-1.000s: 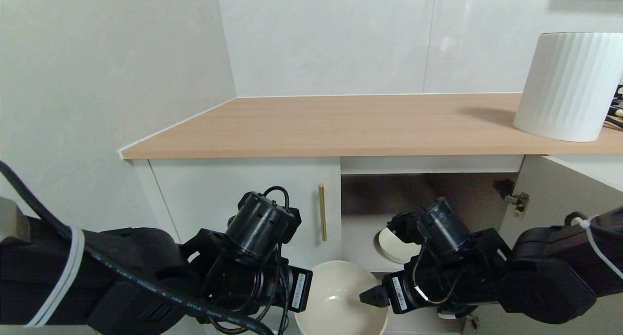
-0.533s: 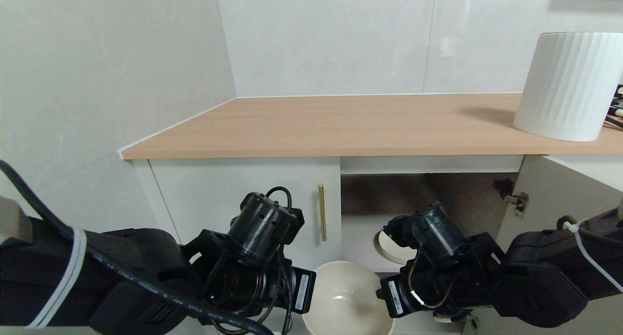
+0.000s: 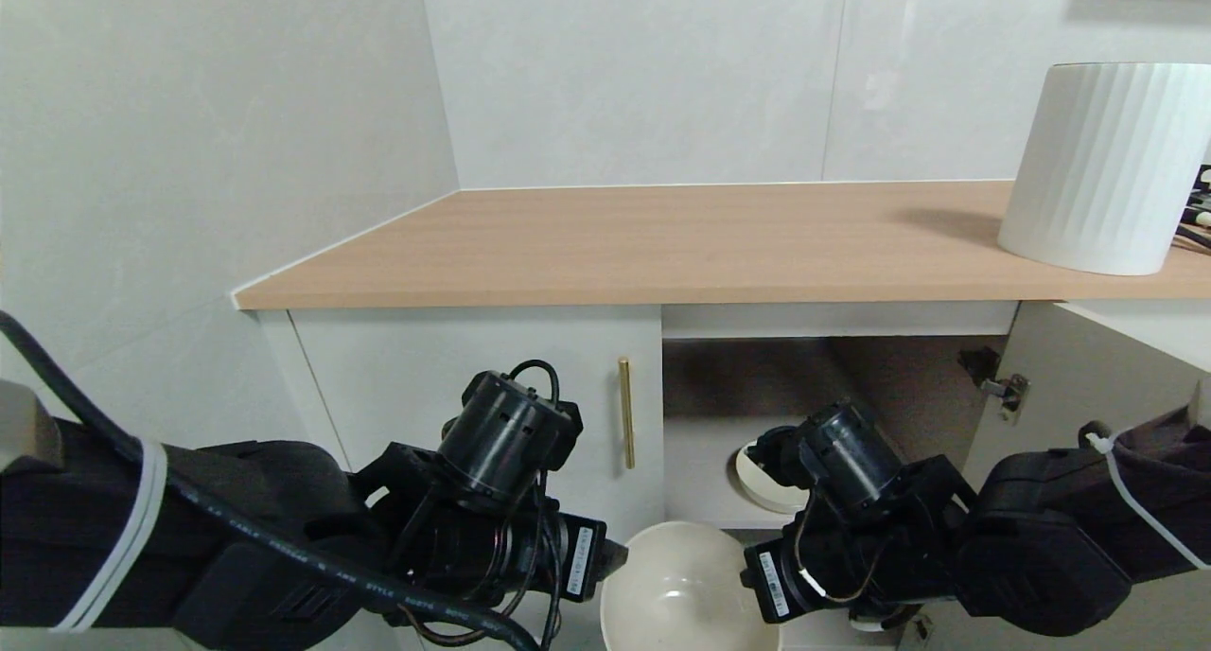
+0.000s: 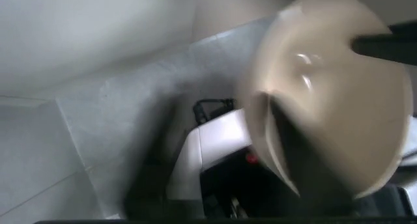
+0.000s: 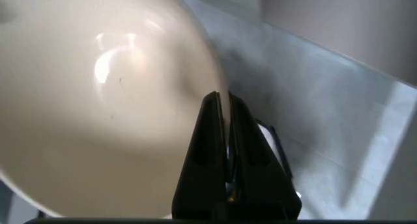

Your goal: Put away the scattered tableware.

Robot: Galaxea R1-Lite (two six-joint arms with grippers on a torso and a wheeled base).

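Observation:
A cream bowl (image 3: pixel 686 589) hangs in front of the open cabinet, low in the head view, with a gripper at each side. My left gripper (image 3: pixel 613 561) is opening at the bowl's left rim. In the left wrist view the bowl (image 4: pixel 332 87) has one dark finger (image 4: pixel 290 146) lying inside its wall. My right gripper (image 3: pixel 749 575) is shut on the opposite rim. In the right wrist view its fingers (image 5: pixel 212 139) pinch the edge of the bowl (image 5: pixel 98 100) from both sides.
A white dish (image 3: pixel 762 485) lies on the shelf inside the open cabinet. The left cabinet door with a gold handle (image 3: pixel 625 413) is closed; the right door (image 3: pixel 1088 367) stands open. A white ribbed container (image 3: pixel 1102 168) stands on the wooden countertop (image 3: pixel 662 244).
The right gripper has shut on the bowl's right rim. The bowl has shifted slightly right and down between the two grippers.

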